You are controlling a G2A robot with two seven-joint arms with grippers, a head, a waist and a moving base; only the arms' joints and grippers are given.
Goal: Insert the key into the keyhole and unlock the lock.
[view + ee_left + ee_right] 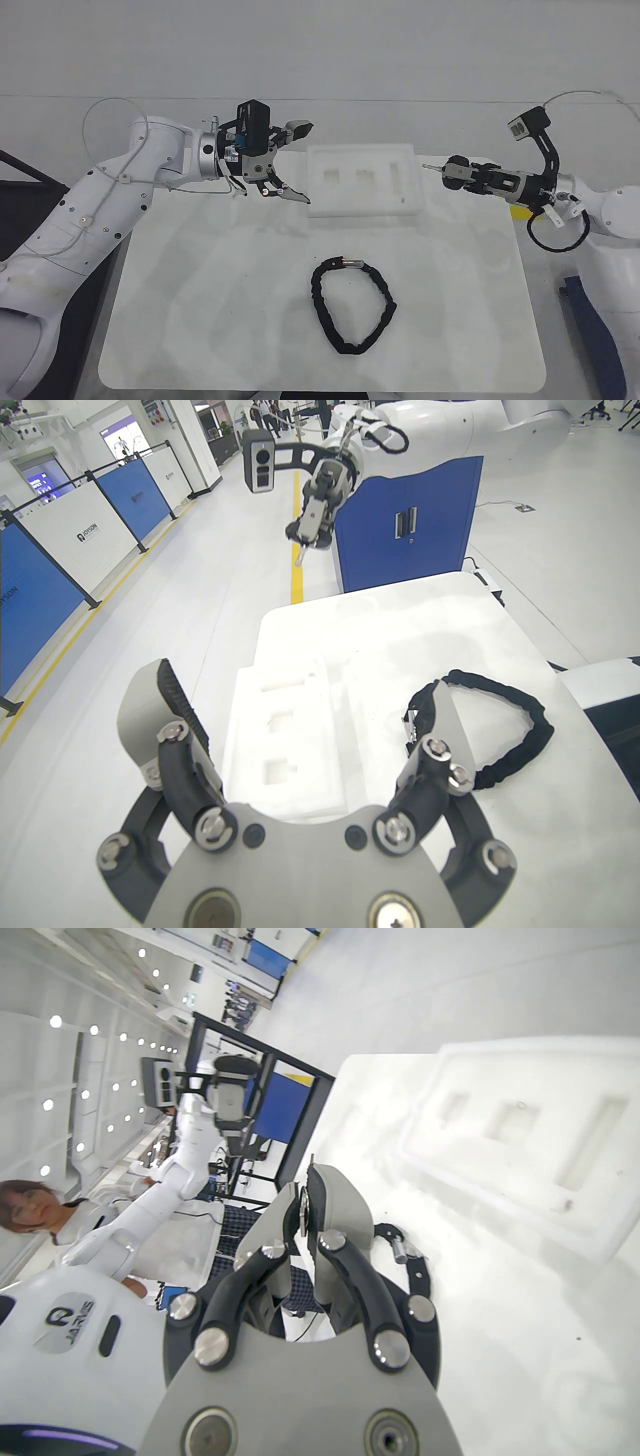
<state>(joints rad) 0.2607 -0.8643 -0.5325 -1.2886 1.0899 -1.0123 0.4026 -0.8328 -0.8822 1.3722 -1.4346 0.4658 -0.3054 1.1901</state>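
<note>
The key [303, 1209] sits pinched between my right fingers [280, 1218], which are closed on it with almost no gap. Its thin tip [428, 167] pokes out leftward past my right gripper [440, 169]. I hold it off the table [200, 320], over the far right part, just right of the foam tray [365, 150]. From my left wrist the same key [300, 556] hangs out of that gripper beyond the table's far end.

The lock [382, 300] lies flat near the middle of the table, on the near side of the tray and apart from it. It is a black fabric-covered chain in a closed loop, with its bright metal end [352, 263] on the far side. I cannot make out the keyhole. Neither of my grippers touches it.

My left gripper [298, 162] is just beside the tray's left edge. Its two fingers [165, 700] are spread wide apart and hold nothing. Between them I look down on the tray and part of the lock [540, 725].

By count: one key, one lock, one white tray with three rectangular recesses in a row, and two grippers.
</note>
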